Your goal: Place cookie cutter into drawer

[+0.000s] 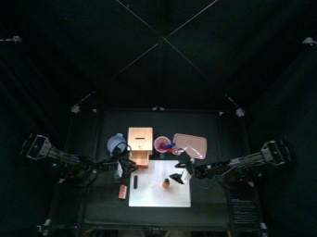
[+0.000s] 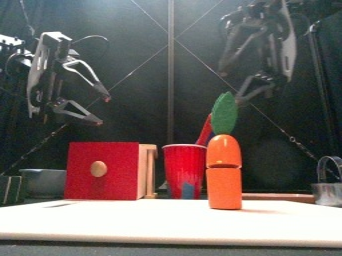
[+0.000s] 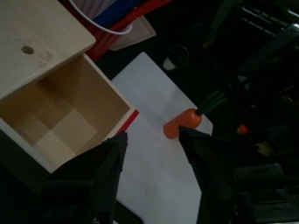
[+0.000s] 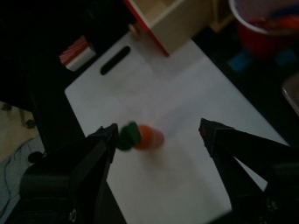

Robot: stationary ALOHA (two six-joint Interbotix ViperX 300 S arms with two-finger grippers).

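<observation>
one drawer (image 3: 59, 105); one red cup (image 2: 185, 168); one carrot-shaped cutter (image 2: 223, 172)

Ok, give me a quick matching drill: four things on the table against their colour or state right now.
Things:
1. drawer
2. cup
3. carrot-shaped piece
4. left claw

States:
A. orange with a green top, upright on the white board
B. open, hanging above the table
C. red, beside the red-fronted box
D. pale wood, pulled open, empty

Pairs: 1-D, 2-C, 3-A, 4-B

Table (image 1: 99, 199): small, black
On it: white board (image 1: 161, 190), wooden drawer (image 1: 140, 141), red cup (image 1: 164, 143), pink tray (image 1: 191, 143)
</observation>
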